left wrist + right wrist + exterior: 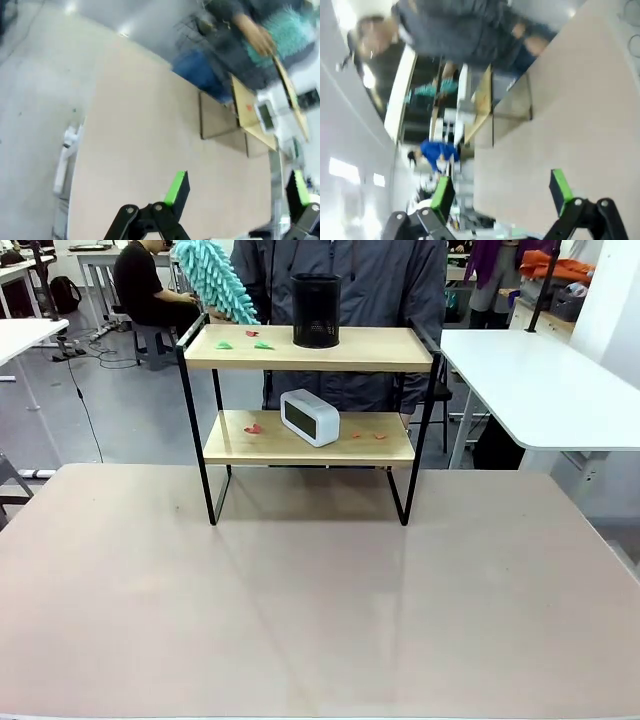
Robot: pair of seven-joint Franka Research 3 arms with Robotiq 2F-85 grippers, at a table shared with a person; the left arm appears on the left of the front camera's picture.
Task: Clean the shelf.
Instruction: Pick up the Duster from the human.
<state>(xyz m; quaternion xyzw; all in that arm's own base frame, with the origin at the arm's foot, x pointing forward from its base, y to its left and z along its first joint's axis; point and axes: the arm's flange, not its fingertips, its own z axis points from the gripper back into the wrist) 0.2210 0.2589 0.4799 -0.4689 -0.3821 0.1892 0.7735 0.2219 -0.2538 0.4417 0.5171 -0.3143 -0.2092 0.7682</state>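
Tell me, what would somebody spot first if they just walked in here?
Probably the shelf at the table's far side, with a black cup on top and a white clock on the lower board. Behind it a person holds a fluffy teal duster near its top left corner. Little coloured scraps lie on both boards.

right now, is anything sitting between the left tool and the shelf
Nothing visible does. In the left wrist view, bare table lies between the open left tool and the shelf. On the shelf itself, a black mesh cup and a white clock sit among coloured scraps, covering parts of the boards.
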